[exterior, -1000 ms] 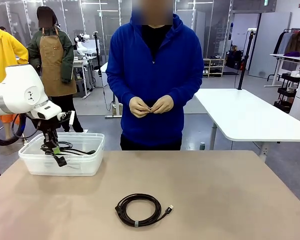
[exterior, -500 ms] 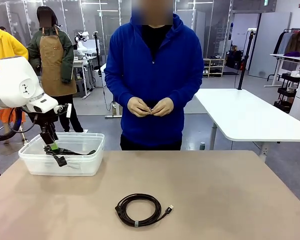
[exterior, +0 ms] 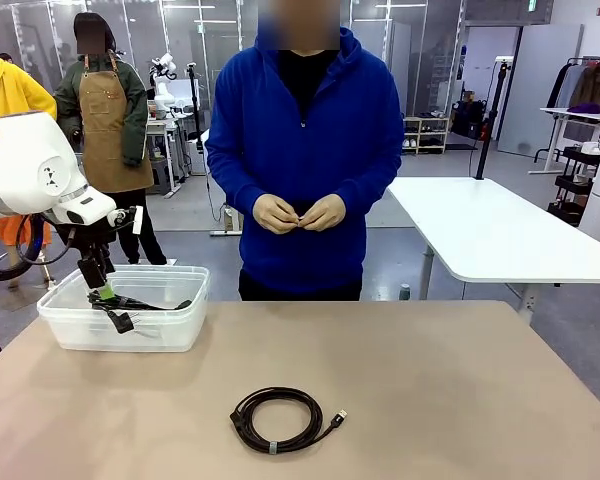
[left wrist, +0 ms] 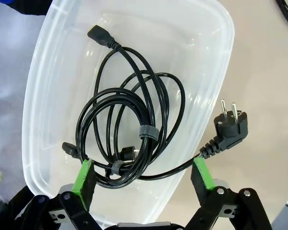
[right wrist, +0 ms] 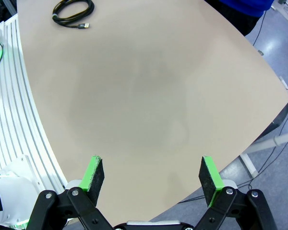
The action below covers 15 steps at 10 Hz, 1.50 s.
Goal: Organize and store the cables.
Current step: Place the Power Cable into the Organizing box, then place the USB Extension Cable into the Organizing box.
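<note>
Left end effector (left wrist: pixel 143 162) higher, jaws apart

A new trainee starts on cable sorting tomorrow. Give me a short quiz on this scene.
1. True or false: the left gripper is shut on the power cable in the bin.
2. Where is the two-pin plug? A) deep inside the bin B) hanging outside, over the bin's rim C) in the person's hand
3. How many coiled cables lie on the table outside the bin?
Key: 1 false, its jaws stand open above the bin. 2 B. 3 one.
</note>
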Each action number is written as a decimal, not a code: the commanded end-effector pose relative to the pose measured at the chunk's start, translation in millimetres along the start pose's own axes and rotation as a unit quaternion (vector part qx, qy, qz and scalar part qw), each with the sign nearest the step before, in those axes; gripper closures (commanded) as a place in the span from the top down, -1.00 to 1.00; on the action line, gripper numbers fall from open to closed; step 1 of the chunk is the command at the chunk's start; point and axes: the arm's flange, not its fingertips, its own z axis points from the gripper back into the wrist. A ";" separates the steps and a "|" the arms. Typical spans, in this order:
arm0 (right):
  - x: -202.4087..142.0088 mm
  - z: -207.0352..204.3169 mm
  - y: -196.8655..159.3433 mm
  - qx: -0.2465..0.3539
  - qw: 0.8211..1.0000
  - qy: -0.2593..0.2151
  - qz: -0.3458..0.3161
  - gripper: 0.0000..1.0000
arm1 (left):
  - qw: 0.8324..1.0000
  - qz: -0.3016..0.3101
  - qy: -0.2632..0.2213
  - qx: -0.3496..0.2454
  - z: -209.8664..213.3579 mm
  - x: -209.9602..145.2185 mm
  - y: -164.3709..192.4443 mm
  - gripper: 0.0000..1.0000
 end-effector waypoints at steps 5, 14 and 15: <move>0.6 0.5 1.2 -0.001 1.000 -0.005 -0.001 1.00 | 1.000 -0.001 0.001 -0.001 -1.8 -0.9 0.3 1.00; 0.6 0.5 1.2 -0.001 1.000 -0.005 -0.001 1.00 | 1.000 -0.001 0.001 -0.001 -1.8 -0.9 0.3 1.00; 0.6 0.5 1.2 -0.001 1.000 -0.005 -0.001 1.00 | 1.000 -0.001 0.000 -0.001 -0.9 0.6 -0.2 1.00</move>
